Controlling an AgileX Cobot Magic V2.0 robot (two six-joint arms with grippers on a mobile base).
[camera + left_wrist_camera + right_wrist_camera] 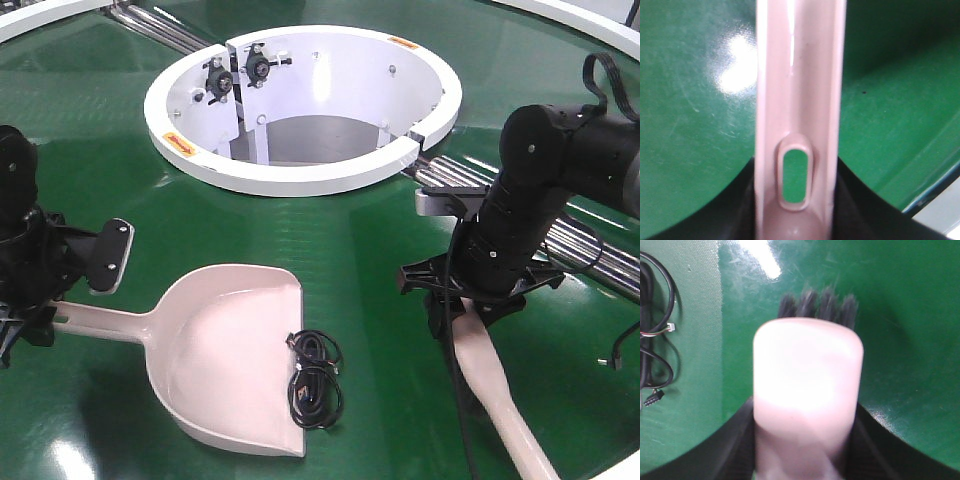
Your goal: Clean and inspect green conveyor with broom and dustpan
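Green conveyor [340, 250]: a glossy dark-green belt, smooth, with bright glare patches and fine scuffs in the wrist views.
Hub [300, 180]: a white ring with a flat rim and upright inner wall, sitting at the middle of the belt.
Rollers [165, 27]: shiny chrome bars running out from the hub.
Dustpan [225, 350]: pale pink-beige plastic, a wide flat scoop with raised curved sides and a straight front lip. It lies on the belt in front of the hub.
Dustpan handle [800, 100]: a straight ribbed channel with an oblong hang hole.
Cable [315, 380]: a thin black coil, lying outside the pan near its lip.
Left gripper [62, 300]: black, pinching the dustpan handle between its fingers.
Broom [490, 380]: matte plastic of the same pale colour, an oblong shape running toward the lower edge of the front view, beside the dustpan on the right. Dark bristles [817, 305] show past its rounded end.
Right gripper [465, 300]: black, clamped on the broom, above the belt.
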